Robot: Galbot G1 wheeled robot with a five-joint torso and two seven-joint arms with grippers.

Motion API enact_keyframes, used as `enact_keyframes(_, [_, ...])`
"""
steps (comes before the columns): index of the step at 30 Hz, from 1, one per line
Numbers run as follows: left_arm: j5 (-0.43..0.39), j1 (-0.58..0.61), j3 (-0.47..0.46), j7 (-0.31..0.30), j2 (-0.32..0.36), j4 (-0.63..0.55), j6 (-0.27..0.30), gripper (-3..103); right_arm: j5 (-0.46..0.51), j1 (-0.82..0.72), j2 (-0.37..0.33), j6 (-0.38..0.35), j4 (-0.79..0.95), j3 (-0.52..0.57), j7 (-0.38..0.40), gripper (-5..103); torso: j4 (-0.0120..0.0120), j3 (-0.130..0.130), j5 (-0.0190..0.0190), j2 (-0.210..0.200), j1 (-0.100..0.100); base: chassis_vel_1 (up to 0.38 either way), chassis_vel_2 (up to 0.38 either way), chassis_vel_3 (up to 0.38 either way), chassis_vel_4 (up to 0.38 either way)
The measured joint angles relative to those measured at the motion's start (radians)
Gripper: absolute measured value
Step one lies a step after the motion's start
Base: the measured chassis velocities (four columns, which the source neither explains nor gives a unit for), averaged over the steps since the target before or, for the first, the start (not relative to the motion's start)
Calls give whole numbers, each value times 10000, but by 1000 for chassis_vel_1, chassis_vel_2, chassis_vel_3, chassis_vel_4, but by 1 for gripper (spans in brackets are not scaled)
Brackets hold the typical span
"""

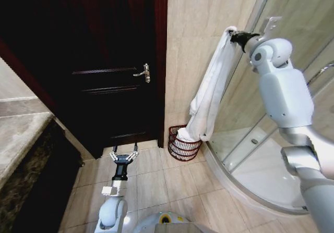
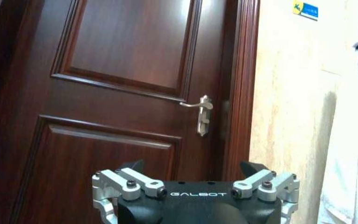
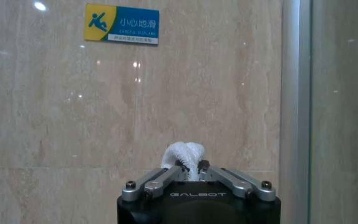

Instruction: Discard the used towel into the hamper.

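Hanging long and near-vertical from the pinch of the right gripper (image 1: 235, 35), high against the tiled wall: white towel (image 1: 209, 95), thick, limp, bunched into folds, lower end already draped on the rim of the hamper (image 1: 182, 143). Straight below those fingers, then, the target: small, round, dark reddish-brown ribbed basket on the floor beside the door. Seen from the right wrist, fingers (image 3: 219, 173) pressed onto a tuft of terry. Far lower and well apart, left gripper (image 1: 124, 155) idle, spread wide, facing the door.
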Motion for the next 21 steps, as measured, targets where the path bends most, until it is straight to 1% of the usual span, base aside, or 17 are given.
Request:
enact_keyframes(13, [23, 12, 60, 0, -18, 2, 1, 100, 308, -416, -305, -84, 767, 78, 199, 4, 3, 3, 1, -1, 8, -57, 52, 57, -57])
enact_keyframes(17, [32, 17, 74, 0, -22, 18, 1, 100, 373, -485, -313, -164, 898, 93, 472, 4, 2, 2, -1, 0, 2, 0, 0, 0, 0])
enact_keyframes(21, [32, 25, 56, 0, -9, 30, 0, 100, 592, -813, -459, -472, 1378, 278, 768, 4, 2, 0, -2, 0, -1, 0, 0, 0, 0])
